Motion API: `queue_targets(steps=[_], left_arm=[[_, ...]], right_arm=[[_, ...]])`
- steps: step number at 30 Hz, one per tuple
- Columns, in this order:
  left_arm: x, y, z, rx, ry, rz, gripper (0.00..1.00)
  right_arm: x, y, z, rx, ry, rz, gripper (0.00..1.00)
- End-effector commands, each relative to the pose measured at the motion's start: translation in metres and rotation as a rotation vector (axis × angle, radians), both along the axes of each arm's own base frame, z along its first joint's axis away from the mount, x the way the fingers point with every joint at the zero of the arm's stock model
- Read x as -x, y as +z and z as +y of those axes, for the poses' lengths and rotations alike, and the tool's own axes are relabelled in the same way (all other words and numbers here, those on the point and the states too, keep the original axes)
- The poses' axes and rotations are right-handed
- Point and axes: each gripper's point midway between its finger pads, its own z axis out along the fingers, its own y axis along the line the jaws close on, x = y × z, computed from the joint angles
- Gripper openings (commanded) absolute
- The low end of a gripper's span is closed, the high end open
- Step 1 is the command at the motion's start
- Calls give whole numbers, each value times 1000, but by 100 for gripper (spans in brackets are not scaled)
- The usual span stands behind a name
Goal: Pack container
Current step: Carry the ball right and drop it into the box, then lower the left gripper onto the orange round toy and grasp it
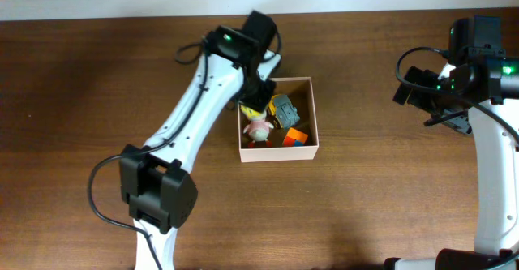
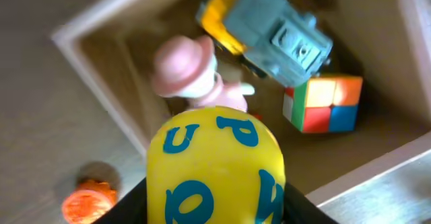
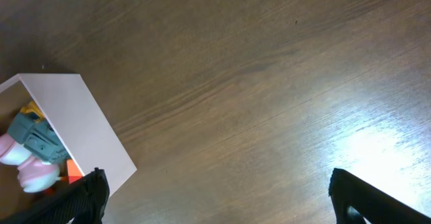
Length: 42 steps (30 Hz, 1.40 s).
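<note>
The container point(image 1: 280, 152), a shallow white-walled box with a tan inside, sits mid-table. It holds a pink figure point(image 1: 258, 128), a blue-and-yellow toy truck point(image 1: 283, 110) and a colour cube point(image 1: 296, 137). My left gripper point(image 1: 255, 100) is over the box's left corner, shut on a yellow block with blue letters point(image 2: 215, 163). The left wrist view shows the figure point(image 2: 185, 69), truck point(image 2: 269, 32), cube point(image 2: 323, 103) and box rim point(image 2: 101, 15) below the block. My right gripper point(image 3: 215, 204) is open and empty over bare table, right of the box point(image 3: 87, 130).
A small orange toy point(image 2: 87, 200) lies on the table just outside the box's left wall; the left arm hides it in the overhead view. The right arm point(image 1: 470, 75) stands at the far right. The table is dark brown wood.
</note>
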Motion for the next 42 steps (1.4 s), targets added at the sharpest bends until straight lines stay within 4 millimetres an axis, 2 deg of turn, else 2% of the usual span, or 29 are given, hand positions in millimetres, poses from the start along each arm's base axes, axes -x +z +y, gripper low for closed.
queue_targets(steps=[1,5,7,10,15,17,18,19,20,21,22,27,29,32,35,38,42], left_arm=[[15,-17,-4,-12,1,43,51],[20,-26,-5,-21,-6,59,57],[19,-24,-5,-19,-5,55,67],[17,-14,-3,-16,1,50,69],[17,12,11,-15,26,49,93],[16,19,19,-15,42,50,97],[17,21,22,-16,48,50,97],[17,22,24,-17,52,52,93],[17,22,28,-23,54,56,79],[17,22,33,-39,60,59,69],[17,22,41,-67,70,60,66],[8,21,88,-168,198,61,68],[2,19,104,-165,253,65,74],[-4,11,127,-160,327,83,80],[-6,-4,140,-110,377,125,81],[-3,-28,150,-72,416,172,81],[10,-67,161,-90,437,228,82]], right_arm=[[0,-2,-1,-8,-9,4,99],[0,-2,-1,-8,-9,4,99],[0,-2,-1,-8,-9,4,99],[0,-2,-1,-8,-9,4,99],[0,-2,-1,-8,-9,4,99],[0,-2,-1,-8,-9,4,99],[0,-2,-1,-8,-9,4,99],[0,-2,-1,-8,-9,4,99],[0,-2,-1,-8,-9,4,99],[0,-2,-1,-8,-9,4,99],[0,-2,-1,-8,-9,4,99],[0,-2,-1,-8,-9,4,99],[0,-2,-1,-8,-9,4,99],[0,-2,-1,-8,-9,4,99],[0,-2,-1,-8,-9,4,99],[0,-2,-1,-8,-9,4,99],[0,-2,-1,-8,-9,4,99]])
